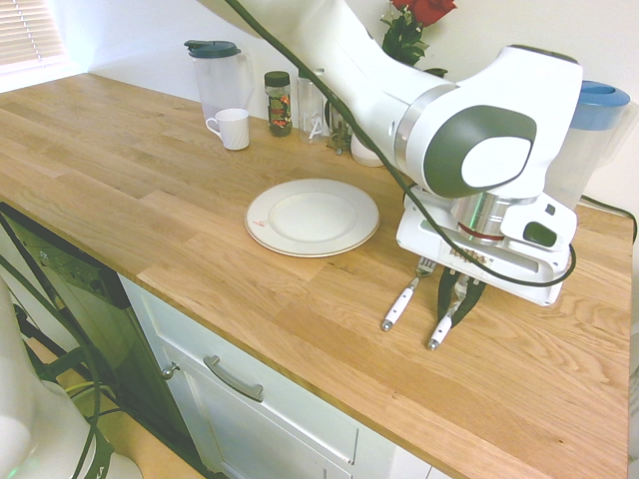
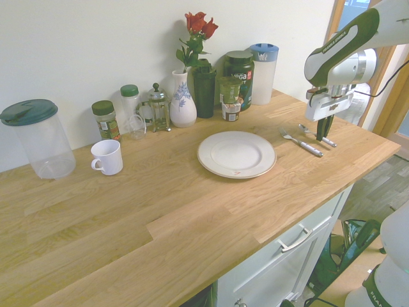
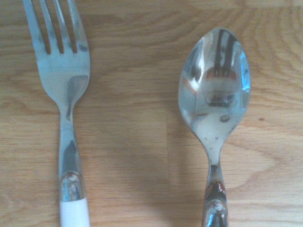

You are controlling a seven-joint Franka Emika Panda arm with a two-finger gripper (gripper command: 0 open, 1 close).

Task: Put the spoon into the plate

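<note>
The spoon (image 1: 440,332) lies on the wooden counter right of the plate, with its white handle towards the counter's front edge. My gripper (image 1: 457,294) stands straight over it with the dark fingers shut on the spoon's neck. The wrist view shows its shiny bowl (image 3: 214,87) flat on the wood. The round white plate (image 1: 262,222) sits a hand's width to the left, with nothing on it. From the other side, the gripper (image 2: 323,131) sits on the spoon (image 2: 327,141), to the right of the plate (image 2: 208,155).
A white-handled fork (image 1: 402,301) lies parallel to the spoon, between it and the plate, and shows too as the fork (image 3: 61,61). A white mug (image 1: 232,129), jugs, jars and a vase of roses (image 2: 184,96) line the back wall. The counter's front edge runs close to the cutlery handles.
</note>
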